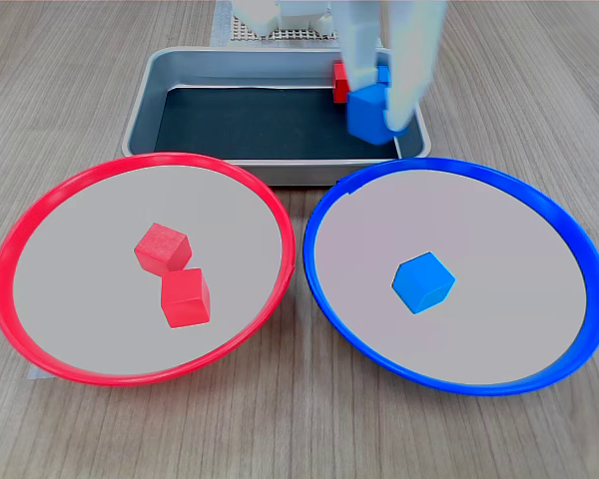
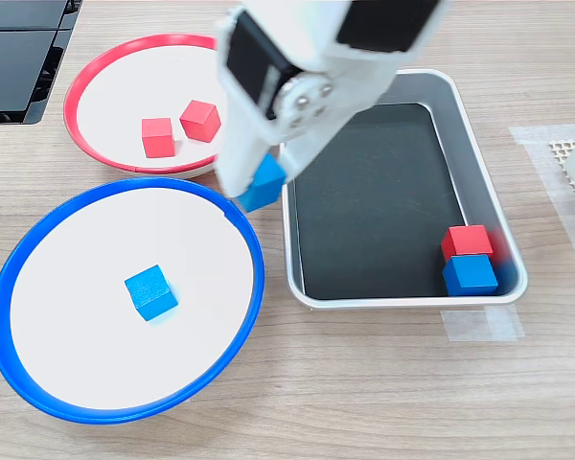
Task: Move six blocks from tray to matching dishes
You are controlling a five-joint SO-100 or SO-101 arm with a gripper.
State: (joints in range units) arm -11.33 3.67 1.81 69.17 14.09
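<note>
My gripper point(image 1: 374, 118) is shut on a blue block point(image 1: 367, 110), held above the tray's point(image 1: 240, 120) near right corner, close to the blue dish's point(image 1: 509, 299) rim. In the second exterior view this block point(image 2: 265, 182) hangs over the gap between tray point(image 2: 383, 201) and blue dish point(image 2: 77, 249). One blue block point(image 1: 423, 281) lies in the blue dish. Two red blocks point(image 1: 163, 247) point(image 1: 186, 297) lie close together in the red dish point(image 1: 70, 289). A red block point(image 2: 467, 241) and a blue block point(image 2: 470, 275) sit together in one tray corner.
The two dishes stand side by side, almost touching, in front of the tray. A white perforated mat point(image 2: 567, 153) lies beyond the tray, at the second exterior view's right. Black equipment point(image 2: 14, 57) fills the second exterior view's top left corner. Bare wooden tabletop surrounds everything.
</note>
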